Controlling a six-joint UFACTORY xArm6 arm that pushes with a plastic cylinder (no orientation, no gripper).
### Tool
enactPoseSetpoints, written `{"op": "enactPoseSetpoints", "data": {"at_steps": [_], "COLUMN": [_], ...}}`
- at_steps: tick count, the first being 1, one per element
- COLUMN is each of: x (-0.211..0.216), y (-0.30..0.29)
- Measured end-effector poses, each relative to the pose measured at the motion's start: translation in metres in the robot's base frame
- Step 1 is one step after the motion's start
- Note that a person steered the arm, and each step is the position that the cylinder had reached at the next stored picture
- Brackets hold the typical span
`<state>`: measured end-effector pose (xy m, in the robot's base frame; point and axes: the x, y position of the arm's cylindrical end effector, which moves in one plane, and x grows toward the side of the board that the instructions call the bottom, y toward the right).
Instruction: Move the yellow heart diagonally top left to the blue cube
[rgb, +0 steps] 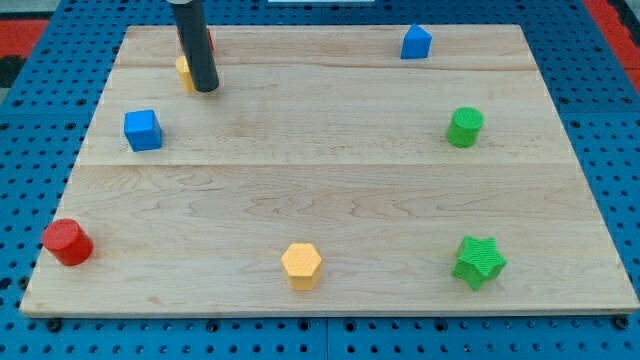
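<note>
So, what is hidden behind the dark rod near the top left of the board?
A yellow block and a red block peek out; the dark rod covers their shapes.

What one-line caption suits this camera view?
My tip touches a mostly hidden yellow block at the board's top left, above the blue cube.

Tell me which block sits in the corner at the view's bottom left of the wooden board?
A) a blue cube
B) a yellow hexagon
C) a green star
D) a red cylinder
D: the red cylinder stands at that corner, while the blue cube lies higher up.
</note>
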<state>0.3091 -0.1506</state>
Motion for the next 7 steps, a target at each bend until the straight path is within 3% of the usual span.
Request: {"op": "enactPoseSetpoints", "data": {"at_steps": [1, 3, 4, 5, 6, 7], "x": [-0.019, -0.013, -0.013, -0.046, -0.077, -0.079], "y": [0.01, -0.058, -0.003, 0.025, 0.022, -0.044]}}
